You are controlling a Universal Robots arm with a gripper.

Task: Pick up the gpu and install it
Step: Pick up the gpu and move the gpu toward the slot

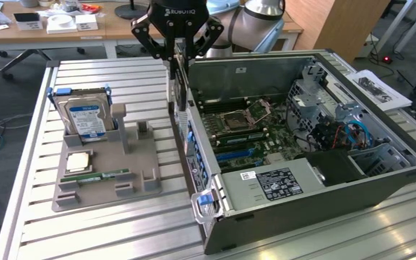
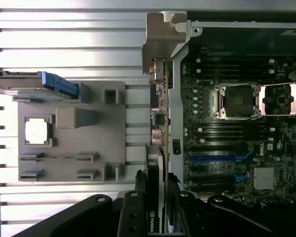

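My gripper (image 1: 181, 57) is shut on the gpu (image 1: 182, 92), which hangs upright and edge-on from the fingers. It is a thin card with a silver end bracket (image 2: 163, 42) and a black cooler side. The card hangs over the side wall of the open computer case (image 1: 266, 216), just at its rim, between the grey holder and the motherboard (image 1: 244, 130). In the wrist view the gpu (image 2: 158, 128) runs along the case wall beside the motherboard (image 2: 227, 98), and a blue slot (image 2: 217, 159) lies close by. Black fingers (image 2: 138, 202) clamp both faces of the card.
A grey holder (image 1: 143, 168) on the slatted table carries a hard drive (image 1: 86, 116), a processor chip (image 1: 78, 161) and a memory stick (image 1: 96, 176). Inside the case sit a drive cage and cables (image 1: 338, 130) and a power supply (image 1: 280, 181). A paper sheet (image 1: 381, 89) lies at the exterior view's right.
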